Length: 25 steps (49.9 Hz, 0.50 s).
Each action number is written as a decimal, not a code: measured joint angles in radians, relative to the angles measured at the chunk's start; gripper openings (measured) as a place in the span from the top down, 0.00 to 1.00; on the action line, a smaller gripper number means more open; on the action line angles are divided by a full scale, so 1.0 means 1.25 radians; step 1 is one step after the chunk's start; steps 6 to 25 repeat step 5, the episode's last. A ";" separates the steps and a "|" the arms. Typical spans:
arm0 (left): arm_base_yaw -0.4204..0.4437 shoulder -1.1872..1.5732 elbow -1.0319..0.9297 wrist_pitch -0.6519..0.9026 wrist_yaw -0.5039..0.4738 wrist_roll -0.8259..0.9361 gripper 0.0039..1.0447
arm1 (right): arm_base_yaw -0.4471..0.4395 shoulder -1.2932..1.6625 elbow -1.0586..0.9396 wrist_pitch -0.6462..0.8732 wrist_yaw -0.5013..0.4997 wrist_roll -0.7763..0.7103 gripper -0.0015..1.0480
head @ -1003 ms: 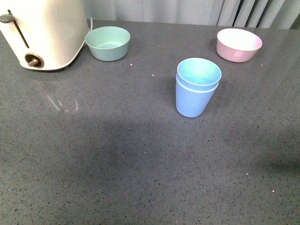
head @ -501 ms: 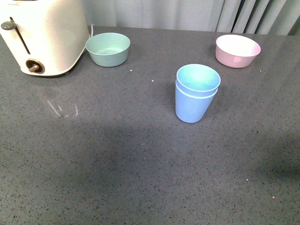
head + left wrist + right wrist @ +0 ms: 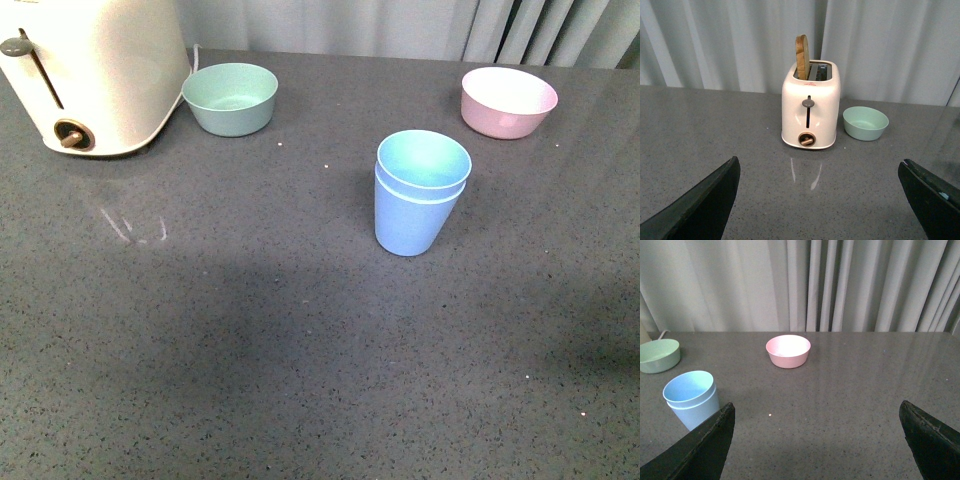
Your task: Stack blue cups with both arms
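The two blue cups (image 3: 420,195) stand upright on the grey table, one nested inside the other, a little right of the middle in the front view. The same stack of blue cups (image 3: 692,397) shows in the right wrist view, beside one black finger. No arm appears in the front view. My right gripper (image 3: 820,442) is open over bare table, with nothing between its fingers (image 3: 930,445). My left gripper (image 3: 822,202) is open too, its fingers (image 3: 705,205) wide apart over bare table, facing the toaster.
A cream toaster (image 3: 90,70) with a slice of bread (image 3: 802,57) in it stands at the far left. A mint green bowl (image 3: 231,96) sits beside it. A pink bowl (image 3: 507,100) is at the far right. Curtains hang behind the table's far edge.
The front view has shifted slightly up and down between frames. The stacked cups and the bowls keep their places on the table.
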 joint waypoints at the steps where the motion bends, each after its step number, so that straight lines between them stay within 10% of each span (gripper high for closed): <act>1: 0.000 0.000 0.000 0.000 0.000 0.000 0.08 | 0.000 0.000 0.000 0.000 0.000 0.000 0.09; 25: 0.000 0.000 0.000 0.000 0.000 0.000 0.08 | 0.000 0.000 0.000 0.000 0.000 0.000 0.09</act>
